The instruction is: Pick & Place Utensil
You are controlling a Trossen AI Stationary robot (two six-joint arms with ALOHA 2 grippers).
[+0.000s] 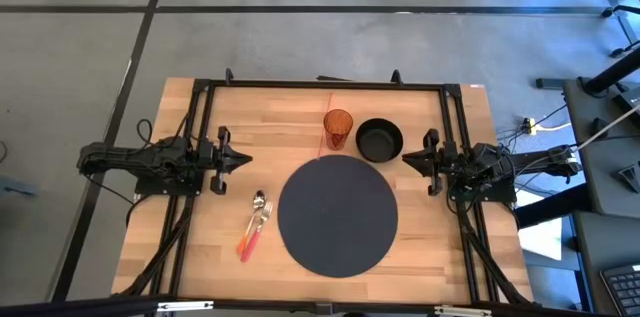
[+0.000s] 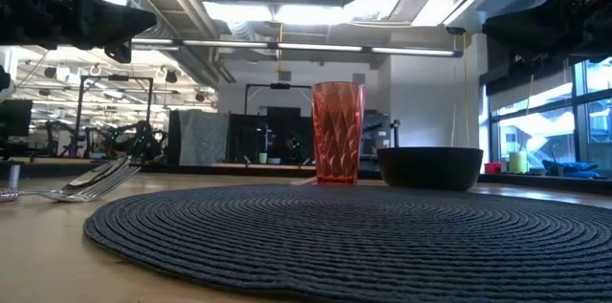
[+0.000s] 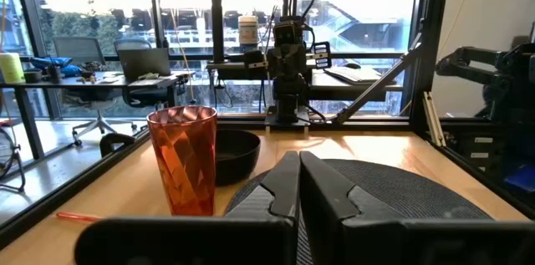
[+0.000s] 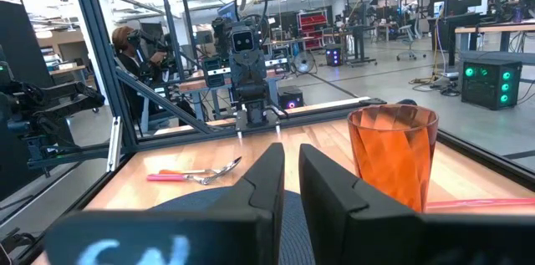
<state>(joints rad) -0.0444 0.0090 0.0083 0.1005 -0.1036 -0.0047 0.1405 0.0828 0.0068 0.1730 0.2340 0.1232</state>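
High view: wooden counter [image 1: 200, 247] with a round dark placemat [image 1: 337, 215] at centre; an orange tumbler [image 1: 338, 128] and a black bowl [image 1: 379, 140] stand just beyond its far edge, side by side.
Utensils: a spoon [image 1: 257, 207] and a fork with a pink handle [image 1: 252, 237] lie together on the bare wood, just left of the placemat.
Low view only: fork tines and spoon [image 2: 91, 183] show at the left, level with the mat weave; both arms appear only as dark shapes at the upper corners.
Right wrist view only: a person seated in the room behind the left arm.
Left gripper [image 1: 240, 160]: at the counter's left side, raised; the utensils lie near it, toward the counter's front edge, and apart from it.
Left fingers [image 3: 284, 183]: closed together with only a thin seam between them, holding nothing.
Right gripper [image 1: 408, 159]: at the right side, near the bowl, well apart from the utensils across the placemat.
Right fingers [image 4: 269, 175]: a narrow gap between them, nearly closed, nothing held.
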